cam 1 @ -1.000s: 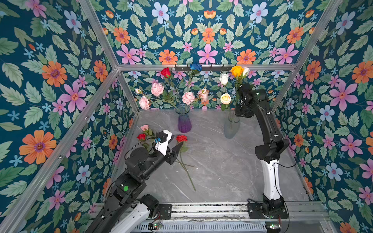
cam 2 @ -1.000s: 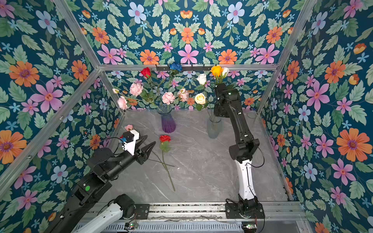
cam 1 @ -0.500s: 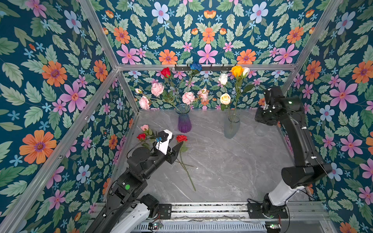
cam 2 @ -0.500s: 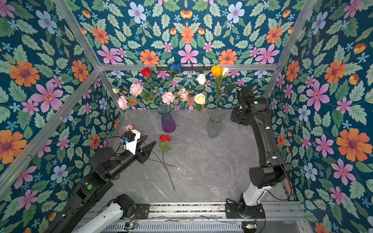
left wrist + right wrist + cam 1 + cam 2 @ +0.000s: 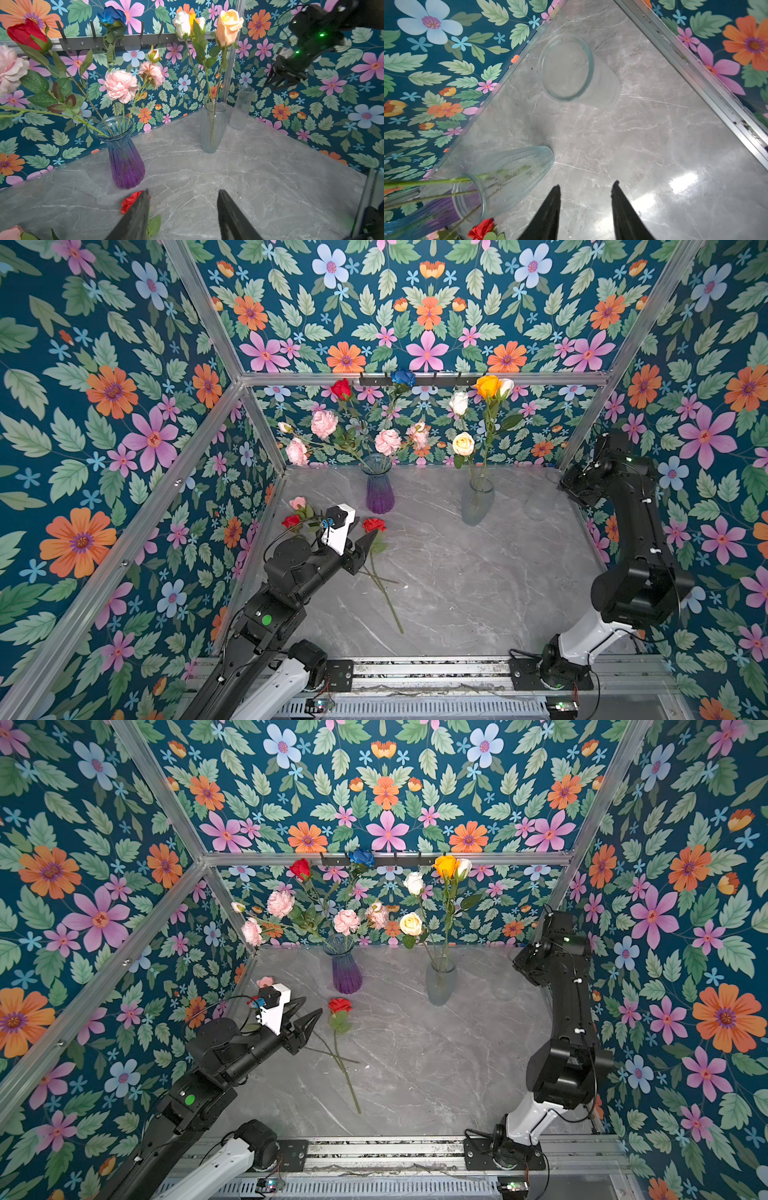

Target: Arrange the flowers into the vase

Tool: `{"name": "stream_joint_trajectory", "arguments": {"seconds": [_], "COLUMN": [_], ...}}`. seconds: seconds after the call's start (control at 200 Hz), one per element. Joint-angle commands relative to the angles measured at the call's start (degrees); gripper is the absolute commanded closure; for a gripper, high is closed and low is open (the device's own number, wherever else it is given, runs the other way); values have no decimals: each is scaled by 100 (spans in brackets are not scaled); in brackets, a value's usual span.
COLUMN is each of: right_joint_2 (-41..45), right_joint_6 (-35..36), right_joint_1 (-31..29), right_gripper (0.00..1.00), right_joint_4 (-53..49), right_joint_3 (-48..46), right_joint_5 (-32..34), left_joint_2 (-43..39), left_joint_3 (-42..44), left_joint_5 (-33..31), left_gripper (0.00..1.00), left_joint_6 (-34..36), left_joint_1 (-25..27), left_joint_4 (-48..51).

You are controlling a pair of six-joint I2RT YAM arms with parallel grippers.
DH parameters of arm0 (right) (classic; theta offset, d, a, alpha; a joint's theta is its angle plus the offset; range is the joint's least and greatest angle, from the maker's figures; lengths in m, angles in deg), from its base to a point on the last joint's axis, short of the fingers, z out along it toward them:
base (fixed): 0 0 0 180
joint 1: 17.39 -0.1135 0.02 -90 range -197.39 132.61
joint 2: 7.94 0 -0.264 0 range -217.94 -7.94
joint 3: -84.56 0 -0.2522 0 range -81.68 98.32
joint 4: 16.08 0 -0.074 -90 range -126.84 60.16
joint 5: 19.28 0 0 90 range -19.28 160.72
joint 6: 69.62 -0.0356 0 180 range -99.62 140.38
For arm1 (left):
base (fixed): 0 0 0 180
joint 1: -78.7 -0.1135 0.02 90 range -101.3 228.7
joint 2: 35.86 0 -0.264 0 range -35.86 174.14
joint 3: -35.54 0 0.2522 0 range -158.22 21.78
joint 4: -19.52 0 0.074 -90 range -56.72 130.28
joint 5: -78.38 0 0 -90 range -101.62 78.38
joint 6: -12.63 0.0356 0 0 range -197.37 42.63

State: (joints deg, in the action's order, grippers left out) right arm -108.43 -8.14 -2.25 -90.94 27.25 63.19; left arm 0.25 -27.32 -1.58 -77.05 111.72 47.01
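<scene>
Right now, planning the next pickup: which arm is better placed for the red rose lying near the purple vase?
Left. The left gripper hangs open beside that red rose; the right gripper is in the far corner by the empty glass vase.

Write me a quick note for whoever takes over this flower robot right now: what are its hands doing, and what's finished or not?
Left hand: open, empty, hovering beside a red rose that lies on the table.
Right hand: open, empty, in the back right corner near an empty glass.
Done: the purple vase holds carnations and two roses; the clear vase holds four roses.
Left: three loose flowers on the table, namely that red rose, a second red rose and a pink bloom by the left wall.
</scene>
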Motion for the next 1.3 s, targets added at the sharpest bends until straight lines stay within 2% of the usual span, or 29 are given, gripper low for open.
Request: {"name": "stream_joint_trajectory", "arguments": {"seconds": [0.0,0.16,0.385,0.625,0.65,0.81,1.03,1.13,1.2,1.295], "right_joint_2": [-515,-1464,-2170,-2223,-2203,-1972,-670,460,1564,2842], "right_joint_6": [0,69,100,92,83,1,119,231,321,596], "right_joint_1": [28,50,64,66,68,62,-101,-317,-542,-927], "right_gripper": [58,59,62,69,71,99,100,100,100,100], "right_joint_4": [-61,-661,-905,-662,-638,-572,-218,-11,251,436], "right_joint_3": [556,1695,2367,1919,1859,1534,395,-500,-1313,-2158], "right_joint_5": [17,309,513,786,814,832,844,1111,1308,1153], "left_joint_2": [-8,-8,62,71,75,149,183,226,255,273], "left_joint_3": [6,18,4,10,18,2,14,10,11,9], "left_joint_5": [-60,-133,-152,-178,-178,-160,-117,-109,-142,-210], "left_gripper": [45,45,45,45,45,45,45,45,46,46], "left_joint_6": [-6,21,44,56,56,56,21,21,29,56], "left_joint_1": [-5,-4,-14,-23,-23,-23,-93,-111,-118,-120], "left_joint_4": [-147,-128,-123,-121,-121,-125,-146,-147,-130,-127]}}
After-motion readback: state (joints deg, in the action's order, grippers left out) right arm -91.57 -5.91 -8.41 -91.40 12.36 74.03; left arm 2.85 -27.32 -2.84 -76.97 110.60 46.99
